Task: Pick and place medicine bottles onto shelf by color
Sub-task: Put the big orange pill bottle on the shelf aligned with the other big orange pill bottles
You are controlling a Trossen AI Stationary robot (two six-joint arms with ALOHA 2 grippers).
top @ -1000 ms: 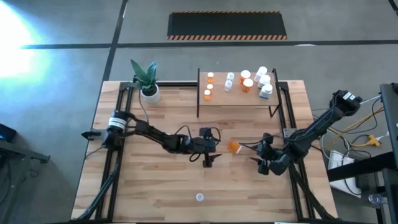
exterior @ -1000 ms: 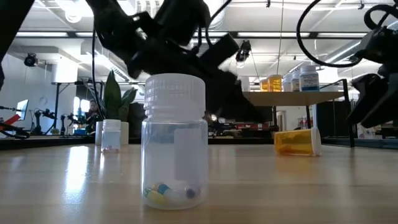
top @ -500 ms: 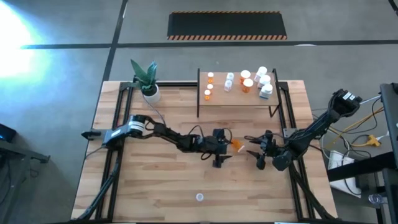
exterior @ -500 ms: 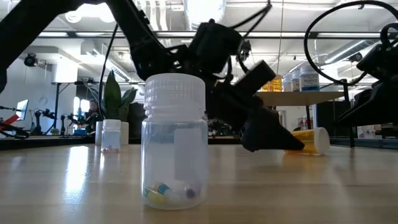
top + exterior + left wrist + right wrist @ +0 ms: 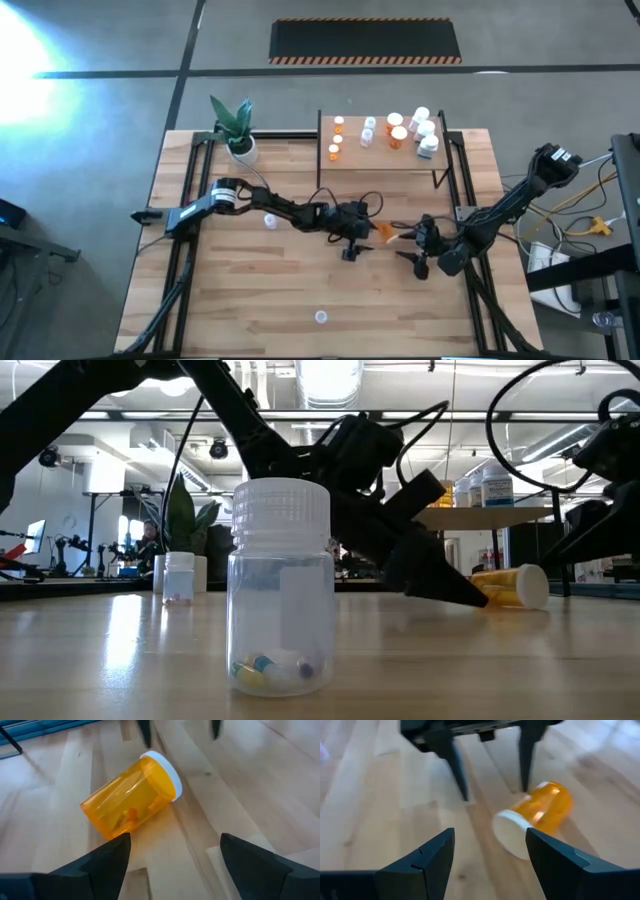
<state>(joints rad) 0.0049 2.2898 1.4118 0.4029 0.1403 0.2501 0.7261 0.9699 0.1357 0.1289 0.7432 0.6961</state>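
Nearest the low camera a clear bottle [image 5: 281, 593] stands upright near the table's front edge, untouched; its pills lie at the bottom. Mid-table, an orange bottle [image 5: 384, 231] lies on its side between the two grippers, cap [image 5: 164, 767] pointing toward the right arm. The left gripper [image 5: 354, 246] is spread wide just beside it, holding nothing, its fingers [image 5: 102, 862] low over the wood, straddling the approach line. The right gripper [image 5: 417, 248] waits close on the other side, also spread and empty. A small clear bottle [image 5: 269, 221] stands alone farther left. At the back, the shelf [image 5: 352, 166] already carries orange and white bottles, and a plant pot [image 5: 240, 150] sits at the far left corner. The risk: a round bottle on its side can roll off if one finger touches first, and with both grippers so near each other a reach from either could clip the other or knock the bottle away.
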